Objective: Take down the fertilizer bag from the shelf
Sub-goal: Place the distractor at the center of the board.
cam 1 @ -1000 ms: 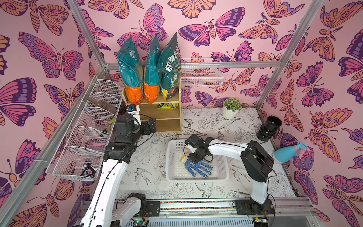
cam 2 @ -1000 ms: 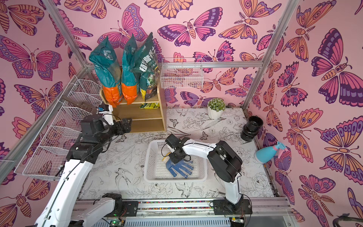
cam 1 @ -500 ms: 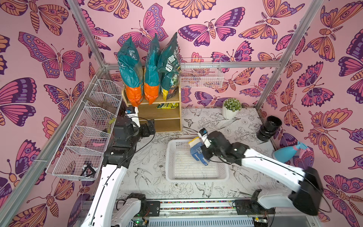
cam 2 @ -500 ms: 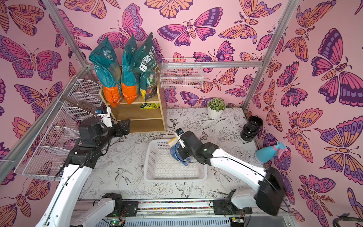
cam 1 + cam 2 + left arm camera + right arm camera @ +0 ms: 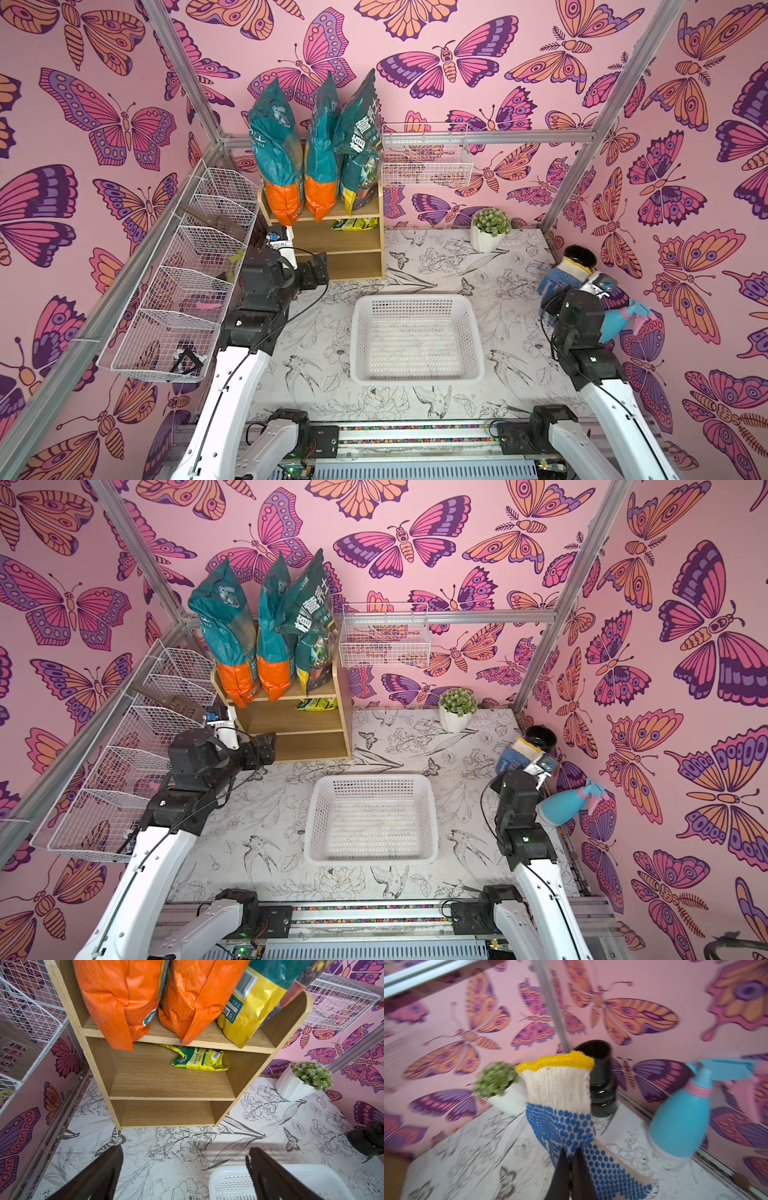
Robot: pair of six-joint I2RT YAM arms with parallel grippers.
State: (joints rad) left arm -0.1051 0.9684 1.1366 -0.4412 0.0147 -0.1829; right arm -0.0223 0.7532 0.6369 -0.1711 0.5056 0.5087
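The left gripper (image 5: 184,1149) is held just in front of the shelf (image 5: 172,1082), at the far left of the table (image 5: 432,266). Its jaws are set wide apart and nothing is held between them.

The fertilizer bag (image 5: 200,1059), a small yellow-green pouch, is laid flat on the middle tier, toward the right and rear. The top tier is occupied by two teal-and-orange bags (image 5: 279,166) and a dark green bag (image 5: 359,145), all upright. The lower corners of the orange bags overhang the front edge of the top tier. In the left wrist view one corner is seen in front of the pouch's upper edge.

A row of wire baskets (image 5: 187,291) is mounted along the left wall, close beside the left arm. A white basket (image 5: 415,298) is placed at the centre of the table.

The right gripper (image 5: 571,1153) is positioned at the right edge of the table, with its jaws clamped on a blue-dotted glove (image 5: 560,1109). A black pot (image 5: 600,1084), a blue spray bottle (image 5: 679,1122) and a potted plant (image 5: 490,224) are located near it, on the far right.
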